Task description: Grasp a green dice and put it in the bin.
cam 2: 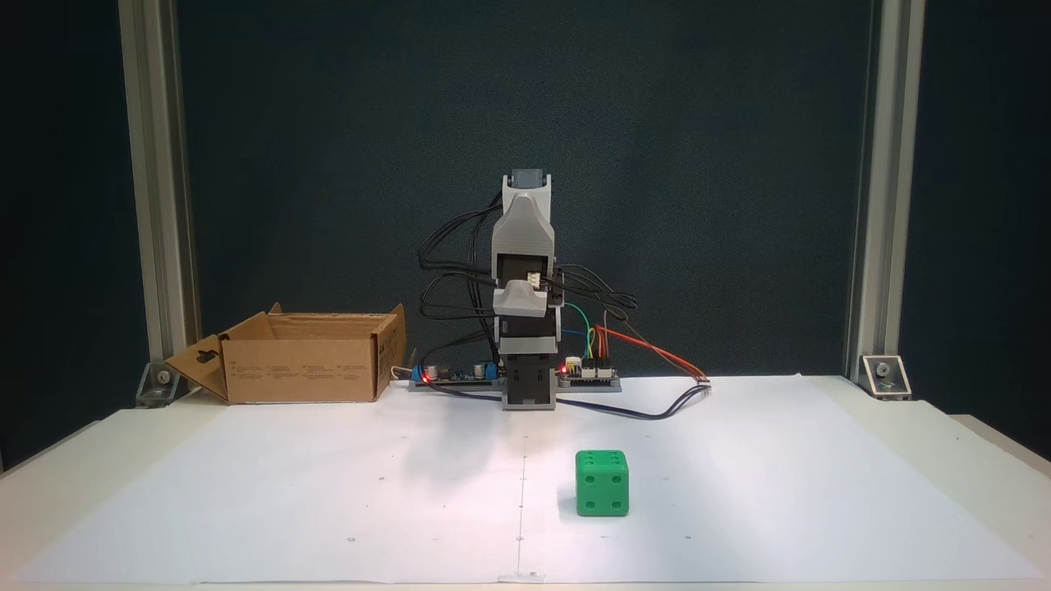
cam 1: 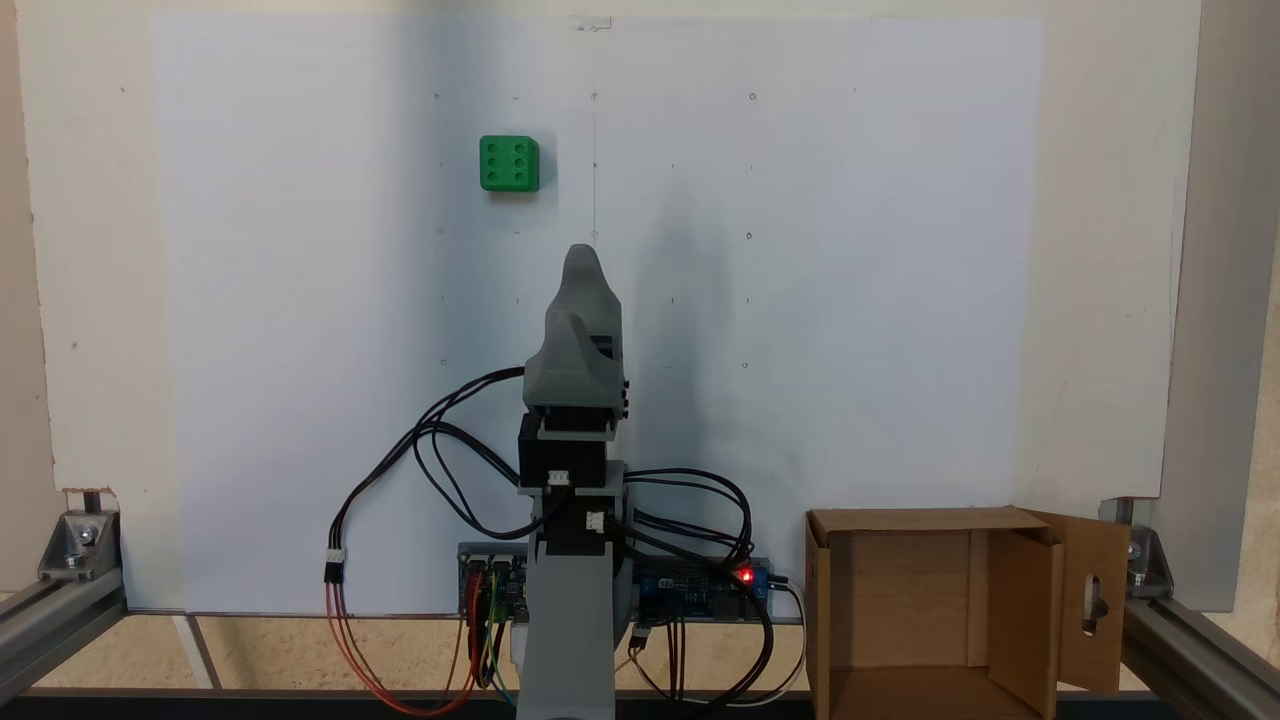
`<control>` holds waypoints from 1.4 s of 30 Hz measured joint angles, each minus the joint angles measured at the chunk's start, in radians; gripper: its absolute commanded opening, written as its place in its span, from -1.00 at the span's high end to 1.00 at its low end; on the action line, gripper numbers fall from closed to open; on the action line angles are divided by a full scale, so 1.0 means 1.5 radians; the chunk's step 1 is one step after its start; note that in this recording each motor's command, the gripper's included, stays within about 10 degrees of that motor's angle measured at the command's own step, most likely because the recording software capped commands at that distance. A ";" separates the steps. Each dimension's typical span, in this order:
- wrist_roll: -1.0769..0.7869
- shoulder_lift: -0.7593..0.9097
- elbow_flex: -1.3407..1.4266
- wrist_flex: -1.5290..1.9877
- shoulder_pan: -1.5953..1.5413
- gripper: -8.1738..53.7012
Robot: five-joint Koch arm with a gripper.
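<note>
white paper sheet (cam 2: 328,492), dark backdrop (cam 2: 698,164), aluminium posts (cam 2: 883,189)

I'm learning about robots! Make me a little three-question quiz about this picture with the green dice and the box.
1. True or false: the green dice is already inside the bin.
2. In the fixed view from above, how many pips show on the dice's top face?
A) two B) four C) six
3. Fill in the blank: in the fixed view facing the arm, the bin stands to the ____ of the arm's base.

Key
1. False: the dice lies alone on the white sheet, and the bin looks empty.
2. C, six.
3. Left. The gripper is folded up above the base, touching nothing.
</note>
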 measured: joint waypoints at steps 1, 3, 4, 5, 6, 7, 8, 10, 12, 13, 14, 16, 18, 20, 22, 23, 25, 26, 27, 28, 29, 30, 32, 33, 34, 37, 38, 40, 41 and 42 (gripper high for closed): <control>0.000 -0.001 0.000 0.013 0.021 -0.72; 0.000 0.000 0.000 0.061 0.092 -0.72; 0.000 0.000 0.000 0.072 0.112 -0.72; 0.000 -0.001 0.000 0.073 0.110 -0.72; 0.000 -0.001 0.000 0.073 0.116 -0.72; 0.000 0.000 0.000 0.073 0.116 -0.72; 0.000 -0.001 0.000 0.073 0.111 -0.72; 0.000 -0.001 0.000 0.073 0.112 -0.72; 0.000 -0.001 0.000 0.073 0.114 -0.72; 0.000 -0.001 0.000 0.073 0.114 -0.72; 0.000 -0.001 0.000 0.073 0.114 -0.72; 0.000 -0.001 0.000 0.073 0.114 -0.72; 0.000 0.000 0.000 0.073 0.115 -0.72; 0.000 -0.001 0.000 0.073 0.115 -0.72; 0.000 -0.001 0.000 0.073 0.115 -0.72; 0.000 -0.001 0.000 0.076 0.115 -0.72; 0.000 0.000 0.000 0.076 0.115 -0.72; 0.000 -0.001 0.000 0.076 0.115 -0.72; 0.000 -0.001 0.000 0.076 0.115 -0.72; 0.000 -0.001 0.000 0.077 0.115 -0.72; 0.000 -0.001 0.000 0.076 0.115 -0.72; 0.000 -0.001 0.000 0.077 0.116 -0.72; 0.000 0.000 0.000 0.077 0.116 -0.72; 0.000 -0.001 0.000 0.077 0.116 -0.72; 0.000 -0.001 0.000 0.077 0.116 -0.72; 0.000 -0.001 0.000 0.077 0.115 -0.72; 0.000 -0.001 0.000 0.077 0.115 -0.72; 0.000 -0.001 0.000 0.076 0.115 -0.72; 0.000 -0.001 0.000 0.077 0.115 -0.72; 0.000 0.000 0.000 0.077 0.115 -0.72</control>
